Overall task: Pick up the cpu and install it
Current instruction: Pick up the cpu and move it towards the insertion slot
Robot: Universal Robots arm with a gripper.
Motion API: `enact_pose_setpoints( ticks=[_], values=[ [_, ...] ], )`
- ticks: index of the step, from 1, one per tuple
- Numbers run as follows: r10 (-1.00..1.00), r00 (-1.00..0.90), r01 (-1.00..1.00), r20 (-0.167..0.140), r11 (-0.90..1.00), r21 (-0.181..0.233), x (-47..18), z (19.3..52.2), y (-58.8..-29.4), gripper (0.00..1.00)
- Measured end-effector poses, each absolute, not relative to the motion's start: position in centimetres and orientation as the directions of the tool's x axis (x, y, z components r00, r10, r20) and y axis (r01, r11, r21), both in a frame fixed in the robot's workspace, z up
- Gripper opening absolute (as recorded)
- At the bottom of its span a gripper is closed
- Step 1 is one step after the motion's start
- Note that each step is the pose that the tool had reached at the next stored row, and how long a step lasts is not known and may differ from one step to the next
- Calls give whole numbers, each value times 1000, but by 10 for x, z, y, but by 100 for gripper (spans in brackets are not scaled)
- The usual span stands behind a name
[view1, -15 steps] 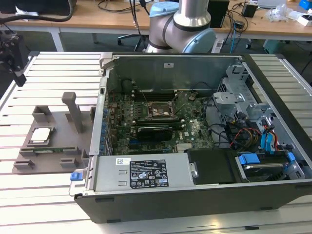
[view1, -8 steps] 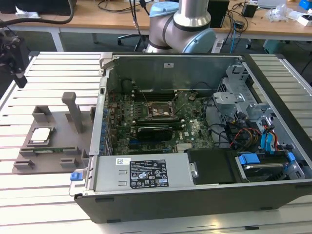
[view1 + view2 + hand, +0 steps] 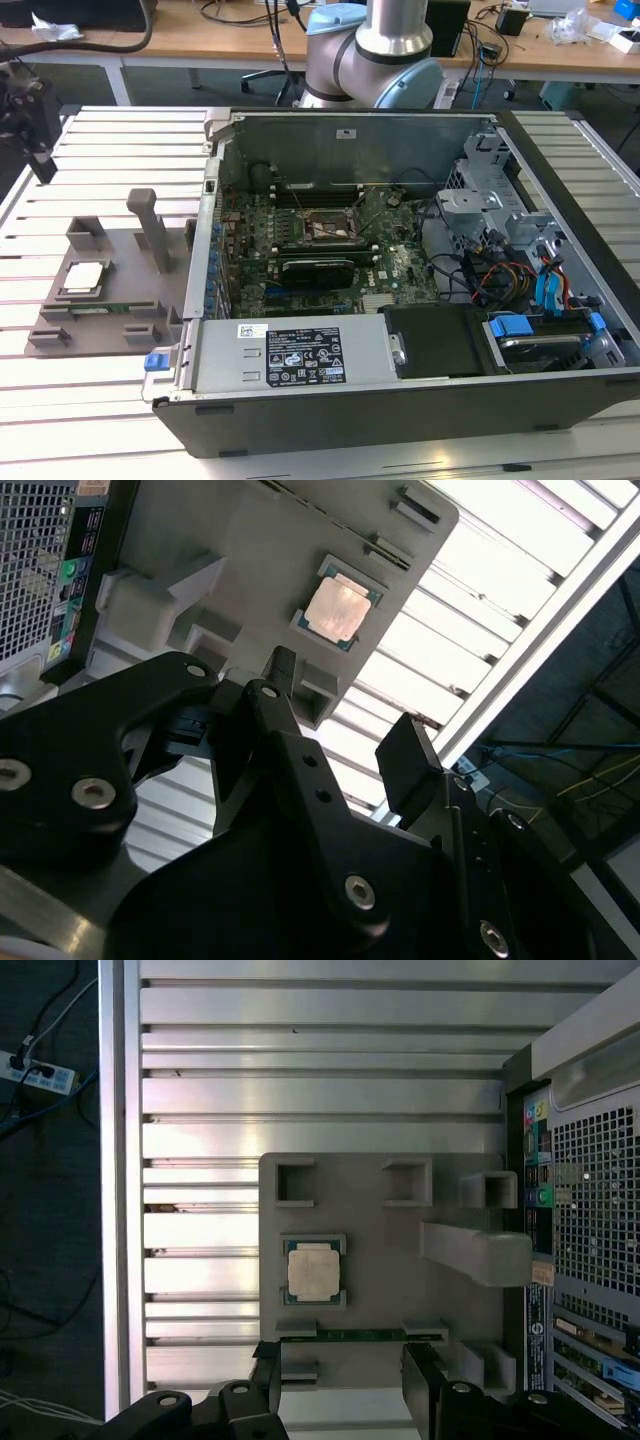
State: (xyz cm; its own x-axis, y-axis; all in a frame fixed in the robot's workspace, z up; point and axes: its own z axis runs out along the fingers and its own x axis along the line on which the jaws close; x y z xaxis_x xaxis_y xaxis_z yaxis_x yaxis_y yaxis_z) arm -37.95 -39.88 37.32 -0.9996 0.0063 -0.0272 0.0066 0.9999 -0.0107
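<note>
The cpu [image 3: 314,1270] lay flat, metal face up, in a square recess of a grey holder [image 3: 380,1260]. The holder sat on the slatted metal counter [image 3: 120,130], just beside the open computer case [image 3: 350,140], on the exterior view's left. Nothing touched the chip. The jaws hung above the holder, released, their two black fingers [image 3: 268,1380] spread apart with nothing between them. In both wrist views the cpu lay in the open, clear of the fingertips. On the same holder a thin green board [image 3: 360,1335] sat in a slot near the chip, and a grey upright post [image 3: 150,228] rose from the side nearer the case. Inside the case the motherboard [image 3: 400,265] lay exposed, with its dark socket frame [image 3: 318,228] near the middle and a tangle of cables [image 3: 500,270] toward the exterior view's right. The arm [image 3: 375,45] stood beyond the case's far wall in the exterior view.
</note>
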Motion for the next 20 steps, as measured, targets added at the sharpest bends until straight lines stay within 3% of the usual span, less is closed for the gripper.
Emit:
enact_pose_setpoints(
  ticks=[20],
  values=[
    [6, -1000, 7, -27, 1000, -11, -379, 359, -399, 60]
  ],
)
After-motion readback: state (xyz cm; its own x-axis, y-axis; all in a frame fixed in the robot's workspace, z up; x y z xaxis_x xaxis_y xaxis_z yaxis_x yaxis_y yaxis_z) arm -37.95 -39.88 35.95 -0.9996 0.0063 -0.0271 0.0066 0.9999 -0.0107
